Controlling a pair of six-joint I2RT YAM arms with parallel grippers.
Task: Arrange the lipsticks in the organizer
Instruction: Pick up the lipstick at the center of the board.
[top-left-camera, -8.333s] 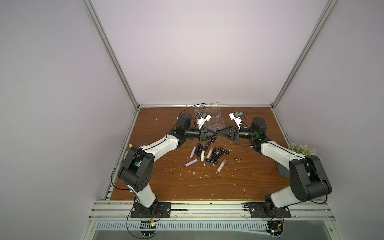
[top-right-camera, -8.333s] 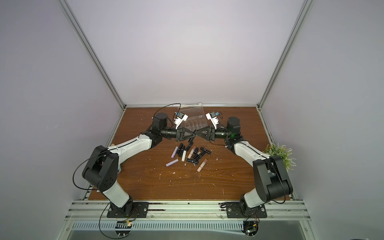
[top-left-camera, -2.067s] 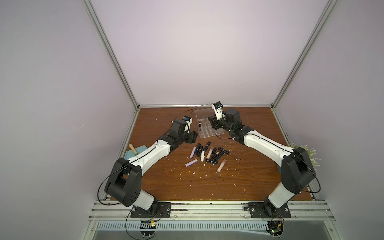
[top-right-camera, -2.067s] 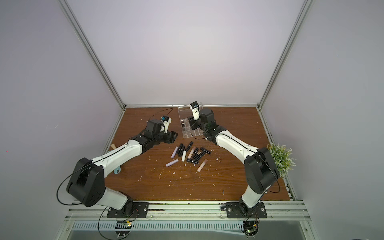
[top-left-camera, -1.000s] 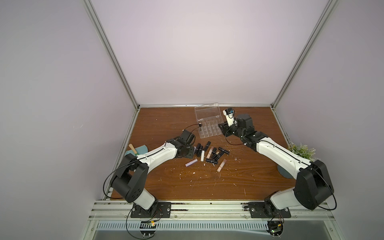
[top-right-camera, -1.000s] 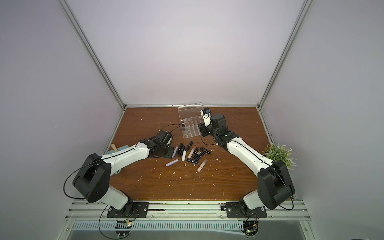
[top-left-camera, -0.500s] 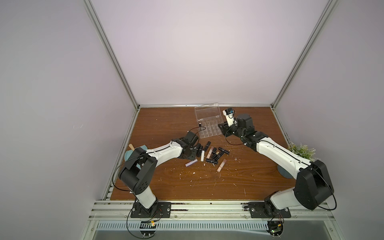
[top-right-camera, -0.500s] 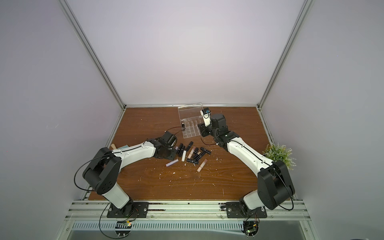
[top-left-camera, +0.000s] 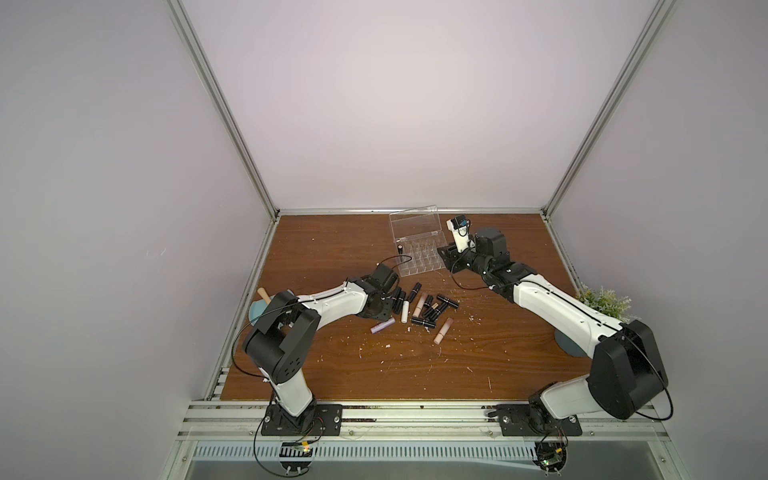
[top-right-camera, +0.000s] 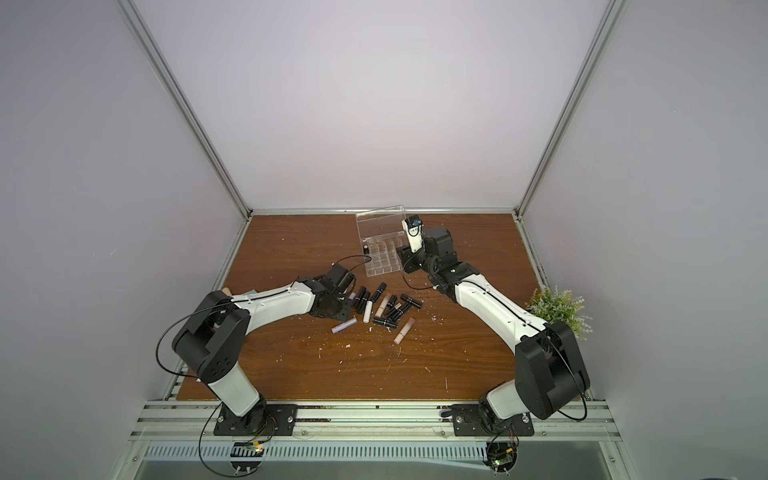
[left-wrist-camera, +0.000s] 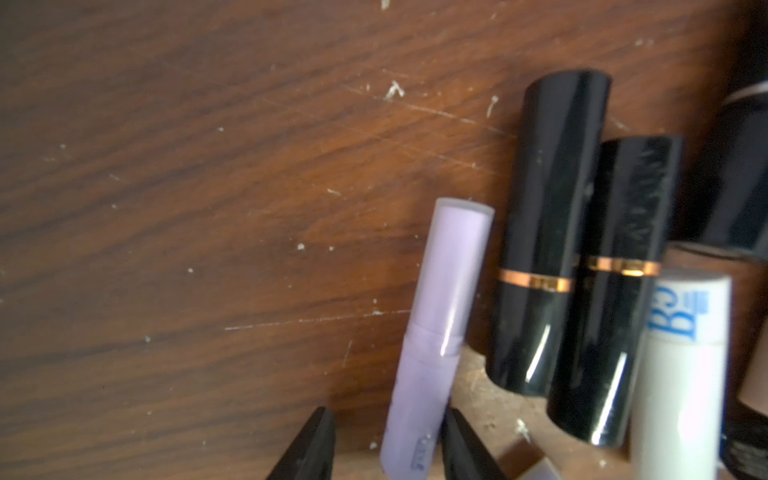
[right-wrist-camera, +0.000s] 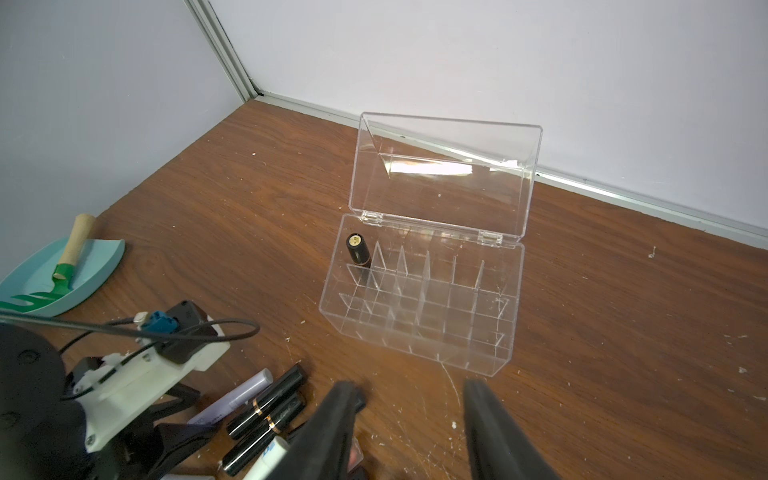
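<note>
Left wrist view: left claw (left-wrist-camera: 386, 411) sits low over the desk (left-wrist-camera: 166, 208). Its two black tips stand either side of the lower end of a lavender lipstick (left-wrist-camera: 440, 316) lying flat. One tip touches the tube and a strip of desk shows beside the other, so I log this claw as spread around the tube, not clamped. Just beside the lavender one lie two black gold-banded lipsticks (left-wrist-camera: 544, 232), side by side and touching, then a white tube (left-wrist-camera: 681, 374) with blue print. Right wrist view: right claw (right-wrist-camera: 409, 386) is spread with nothing between its tips, hanging near the front wall of the organizer (right-wrist-camera: 415, 345). The lid (right-wrist-camera: 440, 178) stands open, tilted back on its hinges. One black lipstick (right-wrist-camera: 358, 249) stands upright in the hinge-side corner compartment at the robot's left end, and I see nothing in the other compartments. Both top views show the organizer toward the back of the desk, with the loose lipsticks (top-left-camera: 424, 307) scattered flat in front of it, between the arms. A second lavender tube (top-left-camera: 382, 325) and a beige-pink tube (top-left-camera: 442, 331) lie at the near edge of that scatter. I note a light-blue dustpan (right-wrist-camera: 83, 282) holding a green rake (right-wrist-camera: 62, 274) by the left wall, and a small plant (top-left-camera: 602, 303) at the right edge.
</note>
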